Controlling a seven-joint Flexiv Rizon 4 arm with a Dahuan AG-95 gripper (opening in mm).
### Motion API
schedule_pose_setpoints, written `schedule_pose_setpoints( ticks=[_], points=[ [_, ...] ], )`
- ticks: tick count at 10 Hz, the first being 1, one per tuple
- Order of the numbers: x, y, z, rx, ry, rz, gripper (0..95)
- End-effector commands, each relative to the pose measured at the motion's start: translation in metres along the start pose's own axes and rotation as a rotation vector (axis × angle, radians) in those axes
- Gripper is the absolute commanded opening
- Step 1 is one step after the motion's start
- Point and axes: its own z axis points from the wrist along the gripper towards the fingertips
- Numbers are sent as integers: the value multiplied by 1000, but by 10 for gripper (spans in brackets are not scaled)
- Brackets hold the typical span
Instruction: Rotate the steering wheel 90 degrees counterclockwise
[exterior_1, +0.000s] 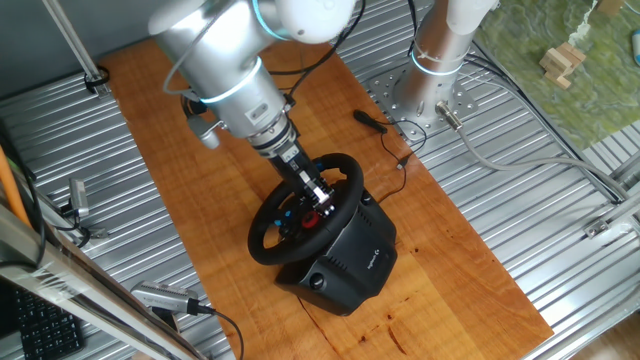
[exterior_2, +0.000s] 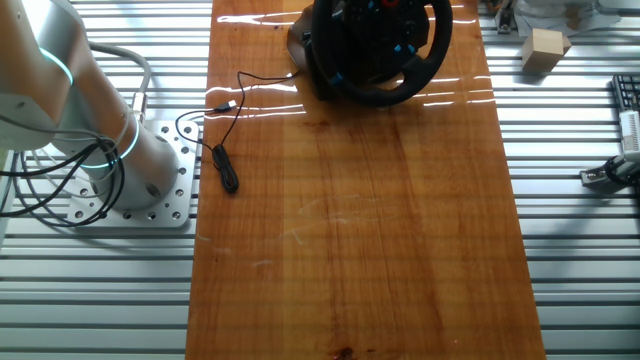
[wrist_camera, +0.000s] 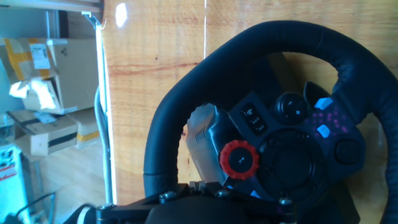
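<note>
The steering wheel (exterior_1: 270, 235) is black and thick-rimmed, tilted on its boxy black base (exterior_1: 352, 262) near the front of the wooden board. My gripper (exterior_1: 312, 192) reaches down into the wheel at a spoke beside the hub. In the hand view the steering wheel (wrist_camera: 180, 106) fills the right two thirds of the frame, with a red dial (wrist_camera: 239, 159) and blue buttons on the hub. There my gripper (wrist_camera: 196, 183) stands at the bottom edge, its jaws close together inside the rim, by the red dial. The other fixed view shows the steering wheel (exterior_2: 385, 95) at the board's far end; the gripper is out of frame there.
A black cable (exterior_2: 225, 165) lies across the board's edge toward the arm's mounting plate (exterior_2: 140, 195). A wooden block (exterior_2: 545, 50) sits on the metal table beside the wheel. Ridged metal table surrounds the wooden board (exterior_2: 350, 240).
</note>
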Motion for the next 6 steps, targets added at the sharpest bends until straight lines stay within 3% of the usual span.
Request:
schedule_pose_setpoints(
  ticks=[1,6],
  points=[
    [2,0,0,-2,-1,-10,0],
    [2,0,0,6,-20,2,0]
  ],
)
